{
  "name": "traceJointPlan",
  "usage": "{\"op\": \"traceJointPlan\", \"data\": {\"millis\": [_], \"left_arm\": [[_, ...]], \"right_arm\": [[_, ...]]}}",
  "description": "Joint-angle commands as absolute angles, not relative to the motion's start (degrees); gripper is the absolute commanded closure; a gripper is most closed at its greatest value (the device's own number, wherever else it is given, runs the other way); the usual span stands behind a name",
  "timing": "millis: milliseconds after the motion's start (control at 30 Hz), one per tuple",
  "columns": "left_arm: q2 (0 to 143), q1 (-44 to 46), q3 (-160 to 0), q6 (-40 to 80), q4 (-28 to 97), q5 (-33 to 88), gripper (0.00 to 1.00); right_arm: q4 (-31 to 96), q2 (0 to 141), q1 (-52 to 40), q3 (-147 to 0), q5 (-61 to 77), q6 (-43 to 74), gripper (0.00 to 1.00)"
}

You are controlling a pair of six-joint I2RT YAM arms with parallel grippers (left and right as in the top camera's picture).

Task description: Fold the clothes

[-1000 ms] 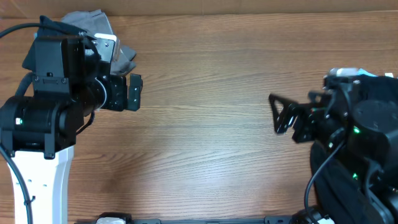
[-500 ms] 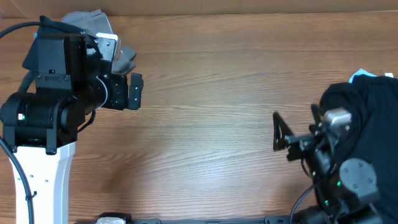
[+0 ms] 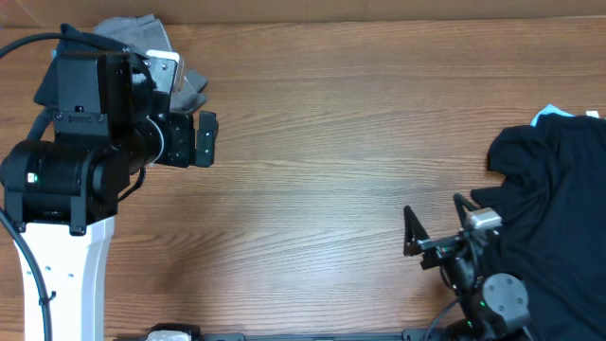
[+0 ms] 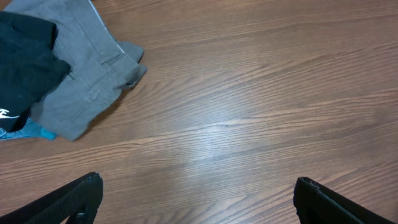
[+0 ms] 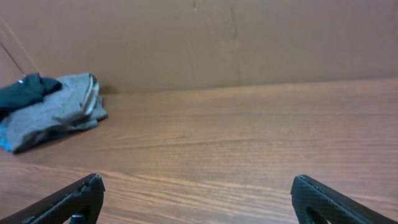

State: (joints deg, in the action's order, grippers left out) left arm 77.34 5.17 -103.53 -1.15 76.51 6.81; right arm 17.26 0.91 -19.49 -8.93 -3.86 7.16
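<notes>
Overhead, the left gripper (image 3: 204, 140) hangs above the wooden table (image 3: 331, 142) at about 9 o'clock, its jaws spread wide with nothing between them. In its own wrist view the two fingertips sit at the bottom corners, far apart, over bare wood (image 4: 199, 199).

Just behind that arm, at 10 o'clock on the table, lies a crumpled gray garment (image 3: 133, 33). The left wrist view shows it at 10 o'clock in the frame (image 4: 87, 74), with a dark cloth (image 4: 25, 62) heaped on its left part and a blue scrap (image 4: 37, 132) poking out beneath.

The right gripper (image 3: 436, 223) is low at 5 o'clock, also spread open and holding nothing. Just beside it, a large black garment (image 3: 559, 208) lies rumpled against the table's edge at 4 o'clock. A blue edge (image 3: 554, 114) shows at its top.

From the right wrist, the fingertips frame the bottom corners (image 5: 199, 199), and the gray garment (image 5: 59, 115) lies far off at 9 o'clock.
</notes>
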Motion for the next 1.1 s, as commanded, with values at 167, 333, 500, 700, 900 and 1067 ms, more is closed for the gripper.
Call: {"op": "traceJointPlan", "data": {"millis": [167, 333, 500, 700, 900, 1067], "left_arm": [[77.73, 5.39, -103.66, -0.01, 76.44, 7.07, 0.00], [77.73, 5.39, -103.66, 0.01, 76.44, 7.07, 0.00], [77.73, 5.39, -103.66, -0.01, 76.44, 7.07, 0.00], [77.73, 5.39, -103.66, -0.01, 76.44, 7.07, 0.00], [77.73, 5.39, -103.66, 0.01, 76.44, 7.07, 0.00], [77.73, 5.39, -103.66, 0.01, 76.47, 7.07, 0.00]], "right_arm": [[3.62, 0.16, -19.31, -0.38, -4.47, 6.59, 0.00], [4.27, 0.16, -19.33, -0.45, -4.40, 6.59, 0.00], [4.27, 0.16, -19.33, -0.45, -4.40, 6.59, 0.00], [4.29, 0.16, -19.33, -0.45, -4.40, 6.59, 0.00], [4.27, 0.16, -19.33, -0.45, -4.40, 6.59, 0.00], [4.29, 0.16, -19.33, -0.45, -4.40, 6.59, 0.00]]}}
